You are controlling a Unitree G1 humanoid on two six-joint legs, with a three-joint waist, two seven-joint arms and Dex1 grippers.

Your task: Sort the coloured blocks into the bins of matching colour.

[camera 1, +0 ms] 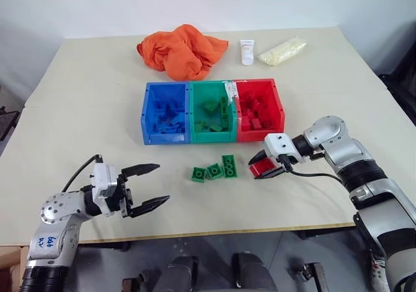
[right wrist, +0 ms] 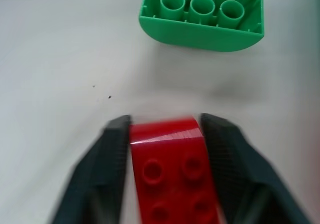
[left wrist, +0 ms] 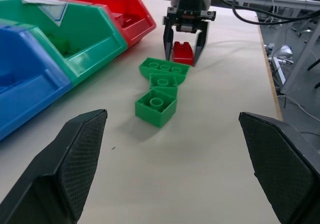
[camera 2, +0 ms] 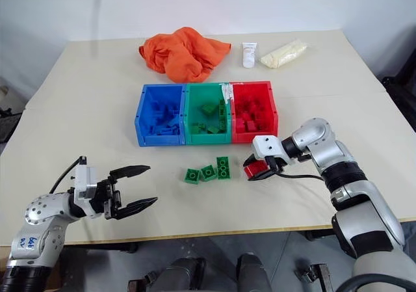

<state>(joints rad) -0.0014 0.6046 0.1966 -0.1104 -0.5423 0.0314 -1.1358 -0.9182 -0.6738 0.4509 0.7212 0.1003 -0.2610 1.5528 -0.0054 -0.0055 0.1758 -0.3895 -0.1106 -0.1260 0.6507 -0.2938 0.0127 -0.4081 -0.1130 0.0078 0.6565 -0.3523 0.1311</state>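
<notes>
Right now I have my right gripper closed on the small red studded plastic brick, its two black fingers pressed flat against the brick's long side walls, studs facing the wrist camera. That brick sits low over the beige tabletop, just in front of the red plastic bin and just beside the cluster of three green studded plastic bricks that lie touching one another.

I judge the brick light, rigid and hollow, with smooth glossy walls that could slip or twist if I pinch near a corner. The flat side walls are the place to hold, and I seem to have it squarely there; whether it has left the table I cannot tell.

My left gripper hangs over the near left of the table, fingers spread wide apart, holding nothing and touching nothing, pointed toward the green bricks.

Blue, green and red bins stand in a row, side by side, each already holding bricks of its own colour. Next I would carry the red brick over the red bin's front wall and let it go.
</notes>
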